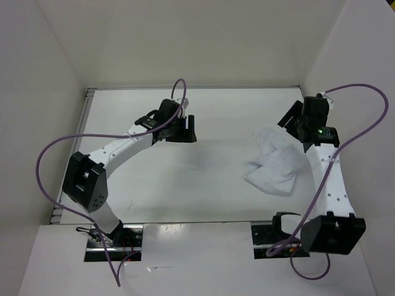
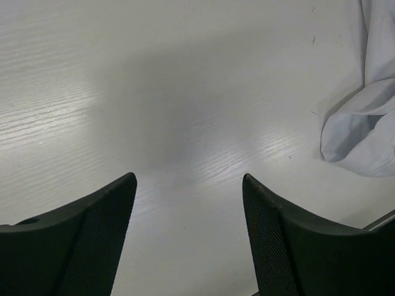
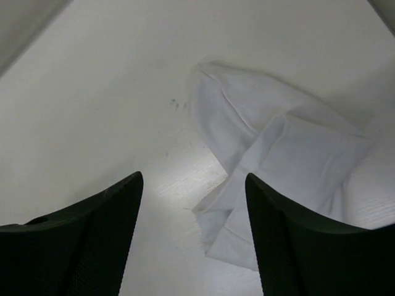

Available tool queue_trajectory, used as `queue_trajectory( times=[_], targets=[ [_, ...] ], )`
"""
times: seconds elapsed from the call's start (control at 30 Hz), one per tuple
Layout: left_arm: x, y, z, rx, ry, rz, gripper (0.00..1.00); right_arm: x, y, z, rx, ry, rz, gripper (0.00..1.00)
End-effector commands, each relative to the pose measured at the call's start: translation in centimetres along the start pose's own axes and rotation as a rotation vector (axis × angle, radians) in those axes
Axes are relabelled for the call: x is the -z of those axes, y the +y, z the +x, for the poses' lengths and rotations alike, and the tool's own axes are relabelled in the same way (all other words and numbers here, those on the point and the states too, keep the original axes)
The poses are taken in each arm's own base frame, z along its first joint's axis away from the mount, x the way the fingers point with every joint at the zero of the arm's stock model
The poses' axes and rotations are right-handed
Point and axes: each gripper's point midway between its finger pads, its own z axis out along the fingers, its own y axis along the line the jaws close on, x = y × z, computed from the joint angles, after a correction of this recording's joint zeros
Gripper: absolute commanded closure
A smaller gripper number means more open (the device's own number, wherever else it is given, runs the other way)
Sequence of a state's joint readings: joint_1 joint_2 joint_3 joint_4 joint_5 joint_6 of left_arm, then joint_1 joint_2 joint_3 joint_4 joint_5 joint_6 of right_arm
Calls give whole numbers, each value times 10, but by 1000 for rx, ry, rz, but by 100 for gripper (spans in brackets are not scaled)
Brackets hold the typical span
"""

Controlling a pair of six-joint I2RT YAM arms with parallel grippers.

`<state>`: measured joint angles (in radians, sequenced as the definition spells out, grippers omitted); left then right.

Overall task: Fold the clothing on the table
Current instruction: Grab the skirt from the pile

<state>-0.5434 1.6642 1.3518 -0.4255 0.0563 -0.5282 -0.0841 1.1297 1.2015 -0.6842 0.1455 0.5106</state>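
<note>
From above, the white clothing lies bunched and wrinkled on the right side of the bench, close to the right tool. The left tool is well apart from it.

In the left wrist view, the fingers stand apart and hold nothing. The clothing pokes in at the right edge.

In the right wrist view, the fingers are apart too. The crumpled clothing lies just past them.

2 white arms, black joints, purple cables.
</note>
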Motion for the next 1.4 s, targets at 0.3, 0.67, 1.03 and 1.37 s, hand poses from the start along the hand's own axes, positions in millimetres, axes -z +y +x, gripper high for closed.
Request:
queue_trajectory(
  times=[0.3,0.67,1.03,1.37],
  targets=[
    [21,9,-9,-18,-85,3,17,-109,-24,85,75,376,202,45],
    [21,14,-5,-22,-74,1,17,-145,-30,86,232,310,423,45],
    [25,26,-4,-11,-72,-12,17,-171,-66,105,358,340,580,47],
    [27,28,-3,-5,-72,-10,17,-173,-71,108,376,322,619,100]
  ],
)
